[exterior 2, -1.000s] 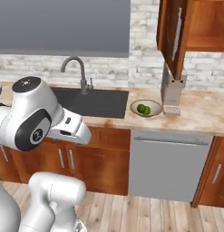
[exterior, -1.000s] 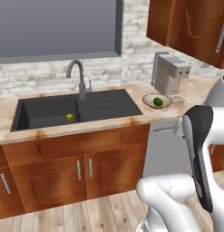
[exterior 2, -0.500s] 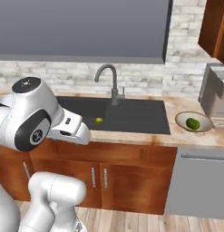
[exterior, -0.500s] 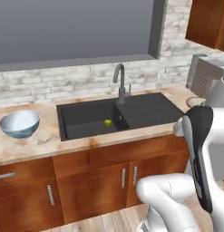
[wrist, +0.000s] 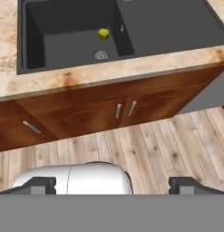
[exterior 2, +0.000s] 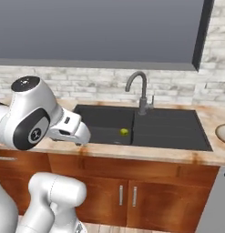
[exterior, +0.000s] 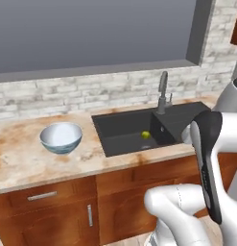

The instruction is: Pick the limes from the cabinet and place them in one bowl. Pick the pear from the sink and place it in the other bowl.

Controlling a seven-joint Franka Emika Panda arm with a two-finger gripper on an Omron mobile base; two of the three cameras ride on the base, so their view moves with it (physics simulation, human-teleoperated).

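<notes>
The pincer (wrist: 111,183) hangs wide and empty, its two dark fingertips (wrist: 41,185) spread at the bottom of the hand view, well back from the table (wrist: 131,68) and out over the wooden floor (wrist: 145,136). Ahead of it and higher in that view lies the pear (wrist: 103,33), a small yellow-green fruit resting on the bottom of the sink (wrist: 50,27), just beside the round drain (wrist: 101,54) and near the wall that divides the deep basin from the shallower tray. The fruit looks almost round from here, so no long axis can be made out.

Seen from the base, the pear (exterior: 146,135) sits toward the tap (exterior: 162,91) side of the sink (exterior: 124,134), while the other bowl (exterior: 61,137), pale blue-white and empty, stands on the table (exterior: 24,158) well apart to the left of the basin. In the right base view the pear (exterior 2: 124,132) shows in the same basin.

The coming move appears to turn on one relation: the pear lies forward of the open pincer and down inside the basin, so the hand would have to travel over the table edge and descend past the sink's front wall.
</notes>
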